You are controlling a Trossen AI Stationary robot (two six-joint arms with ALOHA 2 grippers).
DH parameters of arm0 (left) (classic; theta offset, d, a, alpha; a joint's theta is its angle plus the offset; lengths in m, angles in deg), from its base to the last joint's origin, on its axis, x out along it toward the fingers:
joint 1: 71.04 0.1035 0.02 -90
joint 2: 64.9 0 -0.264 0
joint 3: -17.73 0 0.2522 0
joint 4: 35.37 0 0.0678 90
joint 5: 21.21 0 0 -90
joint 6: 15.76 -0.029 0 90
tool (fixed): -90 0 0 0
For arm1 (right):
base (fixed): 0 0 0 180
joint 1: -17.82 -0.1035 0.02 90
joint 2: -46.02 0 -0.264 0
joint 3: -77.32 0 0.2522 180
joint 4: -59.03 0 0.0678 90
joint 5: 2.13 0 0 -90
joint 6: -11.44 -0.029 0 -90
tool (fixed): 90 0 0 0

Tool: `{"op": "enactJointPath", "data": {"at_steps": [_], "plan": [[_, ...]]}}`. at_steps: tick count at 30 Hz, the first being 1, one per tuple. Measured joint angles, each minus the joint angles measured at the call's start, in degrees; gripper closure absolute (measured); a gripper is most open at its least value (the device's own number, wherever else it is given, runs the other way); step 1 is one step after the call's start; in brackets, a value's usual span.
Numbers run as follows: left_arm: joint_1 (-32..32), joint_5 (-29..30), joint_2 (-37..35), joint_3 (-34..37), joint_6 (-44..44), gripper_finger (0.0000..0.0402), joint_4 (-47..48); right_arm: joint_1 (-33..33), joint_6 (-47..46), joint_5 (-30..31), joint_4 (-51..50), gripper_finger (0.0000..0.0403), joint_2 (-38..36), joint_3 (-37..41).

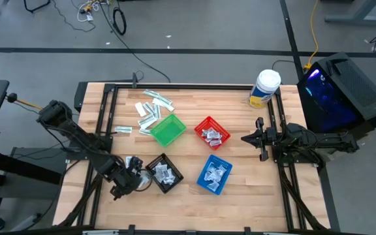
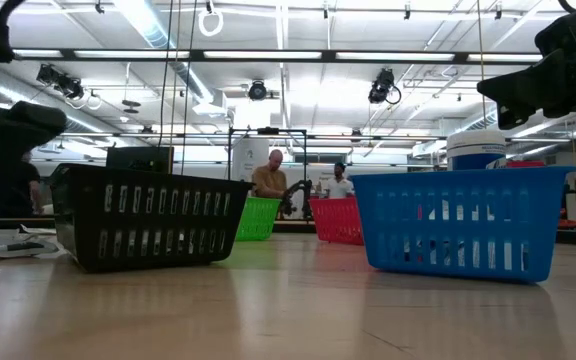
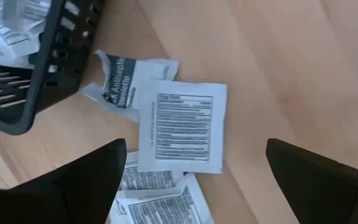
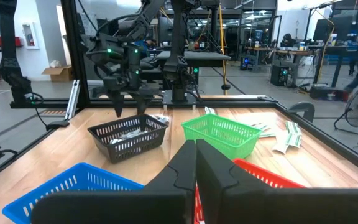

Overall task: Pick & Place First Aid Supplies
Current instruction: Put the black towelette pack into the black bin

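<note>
A few white printed sachets of the first aid supplies lie flat on the wood just left of the black basket (image 1: 165, 173). The squarish one (image 3: 182, 127) lies uppermost, with a crumpled one (image 3: 126, 81) by the basket wall (image 3: 48, 68). My left gripper (image 3: 194, 149) points steeply down over them. It is open wide, one finger on either side of the square sachet, and touches nothing that shows. More strips (image 1: 154, 106) lie at the far left. My right gripper (image 1: 250, 138) waits shut and level at the table's right side.
Green (image 1: 168, 130), red (image 1: 211, 133) and blue (image 1: 213, 174) baskets stand mid-table, and black, red and blue hold packets. A white-lidded tub (image 1: 264, 87) stands at the far right. A metal frame rail (image 1: 103, 117) runs along the left. People stand in the room beyond (image 2: 270, 175).
</note>
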Motion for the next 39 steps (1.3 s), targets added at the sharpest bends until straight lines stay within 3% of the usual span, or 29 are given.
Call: {"op": "enactJointPath", "data": {"at_steps": [12, 39], "plan": [[3.39, -1.93, 1.29, 0.24, 0.34, 0.0009, -1.90, 0.00, -0.01, -0.01, 0.01, 0.0390, 0.00, 0.00], [3.27, -1.37, 1.98, 0.24, 1.39, 0.0010, -1.21, 0.00, 0.00, 0.00, 0.02, 0.0390, 0.00, 0.01]]}}
